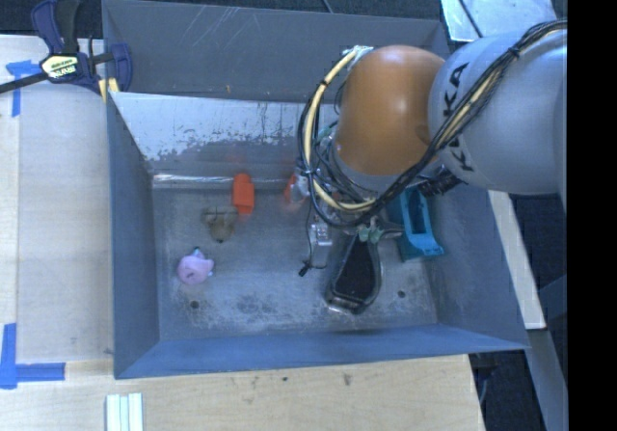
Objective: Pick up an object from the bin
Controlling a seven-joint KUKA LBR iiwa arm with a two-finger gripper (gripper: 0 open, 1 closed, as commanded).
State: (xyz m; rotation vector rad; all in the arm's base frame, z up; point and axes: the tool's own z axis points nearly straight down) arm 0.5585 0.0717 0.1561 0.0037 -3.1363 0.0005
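Note:
My gripper (322, 234) hangs under the arm's orange cover, low over the right middle of the bin floor. Just right of it and toward the front wall lies a black glossy oblong thing (354, 277) with a pale end. I cannot tell whether the gripper touches it. A blue plastic block (420, 227) lies against the right wall, partly hidden by the arm. A small orange-red piece (290, 191) sits near the back wall, just left of the arm's cables.
Left of the gripper the floor carries an orange block (242, 193) by the back wall, a small brownish lump (220, 222) in front of it, and a pink soft thing (196, 268) at the front left. The arm covers the bin's back right part.

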